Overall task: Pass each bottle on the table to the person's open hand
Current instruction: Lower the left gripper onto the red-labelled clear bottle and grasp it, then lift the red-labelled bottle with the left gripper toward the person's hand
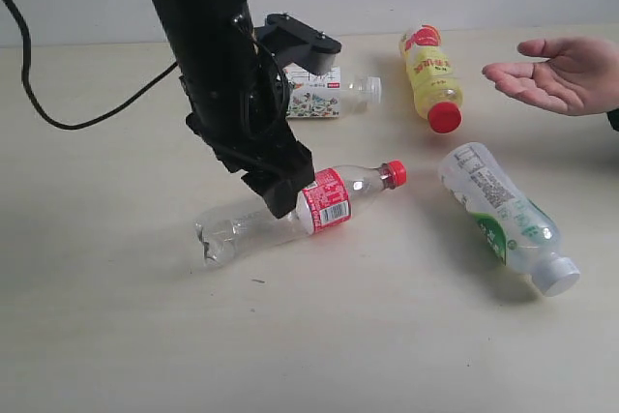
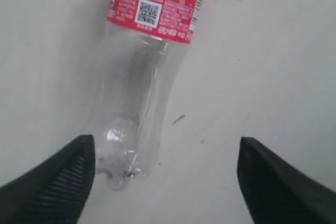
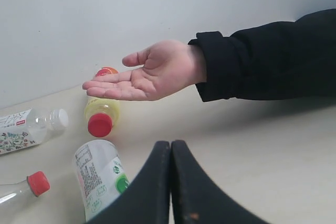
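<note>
While left pincer [image 2: 165, 144] gapes wide over red-label bottle [image 2: 139, 93], right pincer [image 3: 170, 146] pressed closed, table [image 2: 273, 51] showing both sides of bottle

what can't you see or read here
Exterior view: the left arm covers part of the fruit-print bottle.
Left wrist view: the red-label bottle has its cap cut off by the frame edge.
Right wrist view: the green-white bottle has its cap unseen, behind the shut right tool or past the edge.
</note>
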